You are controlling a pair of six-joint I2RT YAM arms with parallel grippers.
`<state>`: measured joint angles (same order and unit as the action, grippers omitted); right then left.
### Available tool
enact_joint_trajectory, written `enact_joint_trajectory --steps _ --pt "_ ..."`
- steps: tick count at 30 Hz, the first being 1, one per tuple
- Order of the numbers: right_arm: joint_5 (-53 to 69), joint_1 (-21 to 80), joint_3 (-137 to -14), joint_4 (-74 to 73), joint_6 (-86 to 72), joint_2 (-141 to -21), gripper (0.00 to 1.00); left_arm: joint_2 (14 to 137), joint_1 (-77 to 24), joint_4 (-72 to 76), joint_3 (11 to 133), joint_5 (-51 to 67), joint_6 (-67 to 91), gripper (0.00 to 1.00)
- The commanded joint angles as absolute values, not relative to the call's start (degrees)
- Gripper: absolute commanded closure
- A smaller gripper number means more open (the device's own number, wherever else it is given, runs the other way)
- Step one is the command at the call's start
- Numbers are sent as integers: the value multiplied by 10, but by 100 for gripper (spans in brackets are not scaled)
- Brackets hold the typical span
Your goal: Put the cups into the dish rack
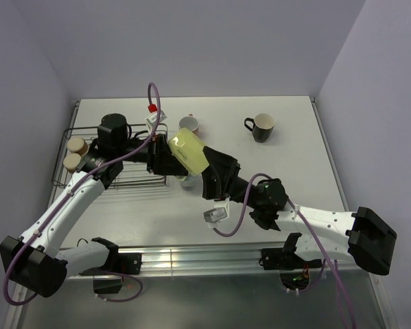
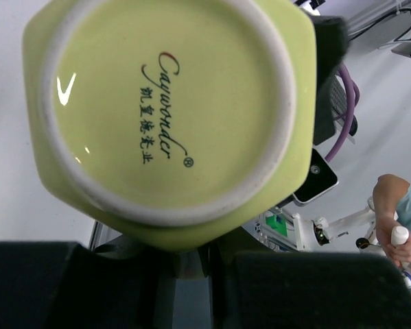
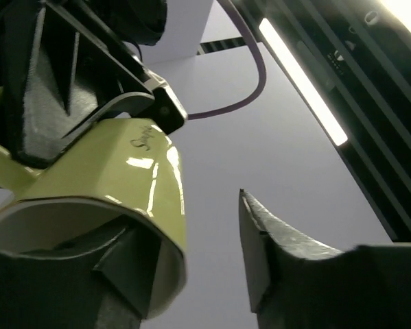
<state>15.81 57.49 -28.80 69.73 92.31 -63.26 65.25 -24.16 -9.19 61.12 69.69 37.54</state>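
The yellow mug [image 1: 189,152] hung in the air between the two arms, just off the rack's [image 1: 133,179] right end and not in it. It lay tipped on its side, base towards the left arm and mouth towards the right arm.

The left hand [image 2: 184,274] was closed on the mug. The right wrist view showed its dark fingers pressed against the mug's outer side, but I could not tell which part they pinched. In the left wrist view the mug's round base filled most of the frame, with a dark script mark printed across it.

The right hand [image 3: 191,240] was spread. One finger [image 3: 123,271] reached inside the mug's mouth. The other [image 3: 280,253] stood outside the wall, with a plain gap between them.

Two brown cups [image 1: 77,145] [image 1: 73,162] sat side by side at the rack's left end. The pink cup [image 1: 189,125] stood upright on the table [image 1: 287,171] just beyond the mug, near the rack's far right corner. The black cup [image 1: 262,127] stood well to the right, its handle pointing left and its cream inside showing.

A pale shape [image 1: 186,182] showed under the arms by the rack's near right corner, too hidden to name.
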Motion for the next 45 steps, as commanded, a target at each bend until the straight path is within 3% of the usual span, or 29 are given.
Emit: enact_joint_trajectory --steps 1,5,11,14,17,20,24,36,45 --pt "164 582 -287 795 937 -628 43 630 -236 -47 635 680 363 100" --pt "158 582 -282 793 939 -624 23 628 -218 -28 641 681 378 100" --pt "135 581 -258 788 943 -613 8 643 -130 -27 663 695 372 100" --pt "104 581 -240 775 940 -598 2 672 -70 -131 721 671 272 100" --pt "71 580 -226 757 925 -583 0 707 -47 -284 797 570 106 100" --pt "16 578 -227 716 889 -563 0 717 -46 -317 815 434 10 100" --pt "-68 568 -261 616 834 -548 0 751 -44 -364 836 338 -112 100" --pt "-149 477 -303 433 714 -538 0 850 -2 -449 853 420 -422 100" --pt "-157 454 -311 382 680 -526 0 963 -2 -526 926 412 -536 100"
